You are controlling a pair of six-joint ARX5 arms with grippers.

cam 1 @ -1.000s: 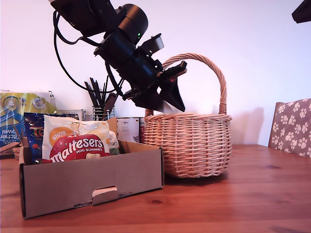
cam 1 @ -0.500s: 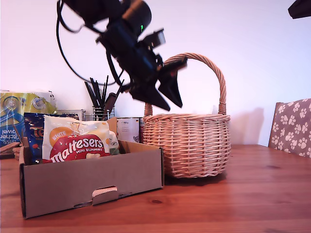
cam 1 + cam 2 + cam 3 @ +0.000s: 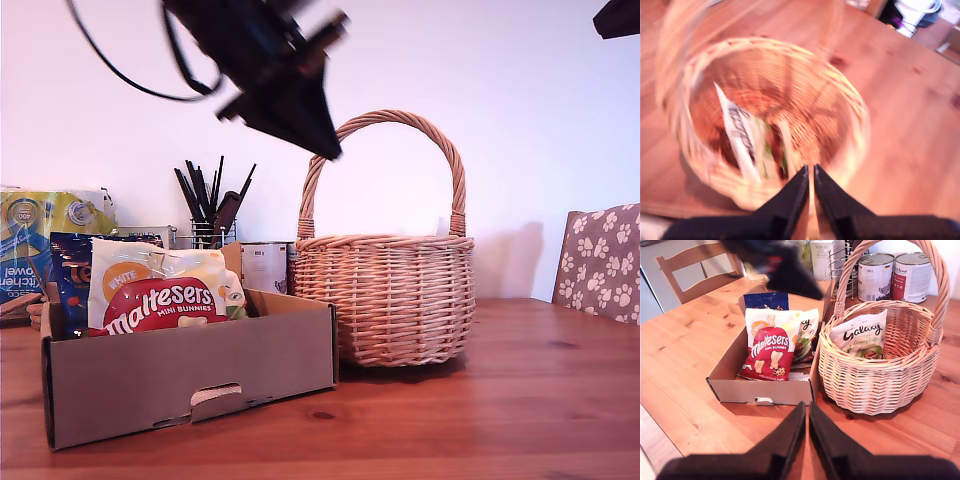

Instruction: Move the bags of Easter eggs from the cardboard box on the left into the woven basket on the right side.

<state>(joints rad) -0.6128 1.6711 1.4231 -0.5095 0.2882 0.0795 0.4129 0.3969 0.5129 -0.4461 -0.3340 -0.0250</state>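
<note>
The woven basket [image 3: 875, 375] is rough tan wicker, ribbed and matt. I see the cardboard box [image 3: 190, 375] as dull brown corrugated board. The red Maltesers bag [image 3: 767, 357] and the white Galaxy bag [image 3: 860, 337] are glossy plastic film. The table [image 3: 520, 400] is smooth, faintly shiny knotted wood. Two tins [image 3: 895, 275] look metal.

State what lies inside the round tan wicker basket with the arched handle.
Inside the round tan wicker basket stands one white-green Galaxy pouch, leaning against the inner wall. The near wall hides the floor just behind it, so anything lying there cannot be seen.
</note>
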